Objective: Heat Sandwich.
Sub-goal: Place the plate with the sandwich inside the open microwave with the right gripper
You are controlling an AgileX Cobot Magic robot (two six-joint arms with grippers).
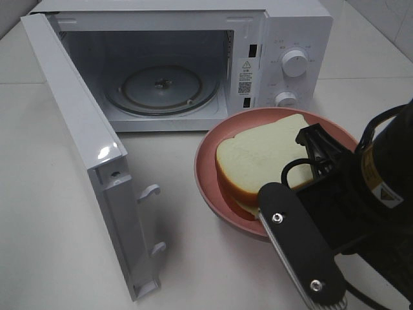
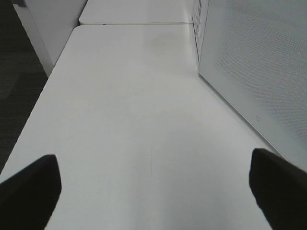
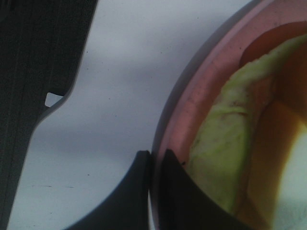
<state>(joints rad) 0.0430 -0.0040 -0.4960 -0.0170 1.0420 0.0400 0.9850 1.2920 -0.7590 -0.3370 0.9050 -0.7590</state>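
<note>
The sandwich, pale bread with a yellow layer, lies in a round pink dish in front of the open white microwave. In the right wrist view my right gripper is shut on the rim of the dish, with the sandwich just inside. From above, the right arm covers the dish's near right side and hides the fingers. My left gripper is open over bare table, holding nothing, and is out of the high view.
The microwave door stands swung out to the left, and its outer face is close beside my left gripper. The glass turntable inside the cavity is bare. White table lies between the door and the dish.
</note>
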